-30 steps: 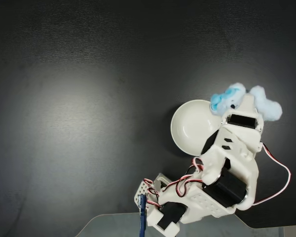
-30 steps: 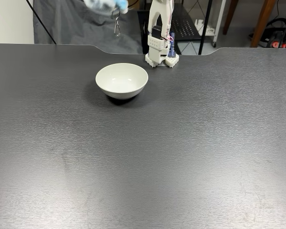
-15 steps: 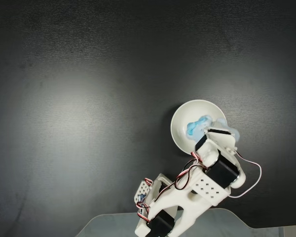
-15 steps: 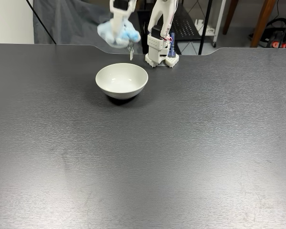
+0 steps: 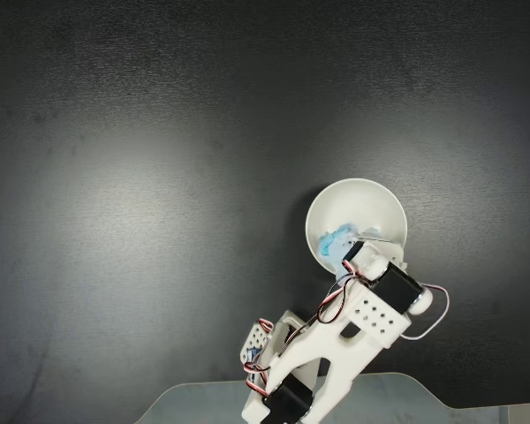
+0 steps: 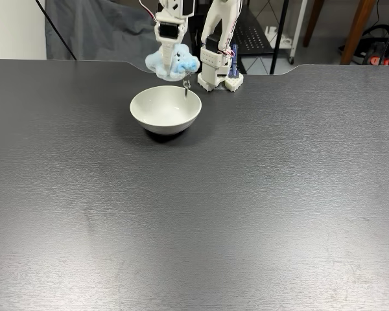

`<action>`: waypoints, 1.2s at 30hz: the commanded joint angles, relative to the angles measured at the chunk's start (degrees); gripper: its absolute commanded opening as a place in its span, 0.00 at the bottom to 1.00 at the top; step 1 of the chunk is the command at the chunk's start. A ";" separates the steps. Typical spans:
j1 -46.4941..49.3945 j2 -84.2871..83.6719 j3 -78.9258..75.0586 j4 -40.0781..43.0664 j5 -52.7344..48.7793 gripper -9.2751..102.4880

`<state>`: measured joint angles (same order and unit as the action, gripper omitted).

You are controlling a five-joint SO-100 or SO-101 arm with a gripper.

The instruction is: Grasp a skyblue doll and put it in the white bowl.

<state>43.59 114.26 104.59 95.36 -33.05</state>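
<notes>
In a fixed view that looks straight down, the white bowl [image 5: 356, 223] sits on the dark table [image 5: 159, 177], right of centre and toward the near edge of the picture. The white arm [image 5: 353, 331] rises from its base at the bottom edge and reaches up and to the right, so that its wrist covers the lower right part of the bowl's rim. The skyblue doll [image 5: 337, 239] shows as a pale-blue tuft inside the bowl's outline, at its lower left, just beyond the tip of the arm. The gripper [image 5: 347, 248] points down at that spot and pinches the doll; its fingers are mostly hidden under the wrist body. Red and white wires loop along the arm.

In a fixed view taken from the front across the table [image 6: 246, 207], the white bowl [image 6: 165, 109] stands on the far half, left of centre, with a small shadow under it. The arm's base [image 6: 219, 72] stands at the far edge, just right of the bowl and behind it. The gripper [image 6: 170, 54] hangs down from the top edge, and its white fingers are pressed onto the skyblue doll [image 6: 172, 63], which hangs in the air above the bowl's far rim, not touching the bowl. A small metal clip [image 6: 185, 83] dangles below the doll, over the bowl's opening.
</notes>
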 commanded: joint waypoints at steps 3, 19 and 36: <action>-0.35 -3.87 0.70 -6.42 -0.26 0.07; -5.10 -16.79 0.18 -13.97 -0.26 0.07; -7.47 -16.08 -0.09 -14.24 0.44 0.39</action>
<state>36.12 96.77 105.73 81.04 -32.70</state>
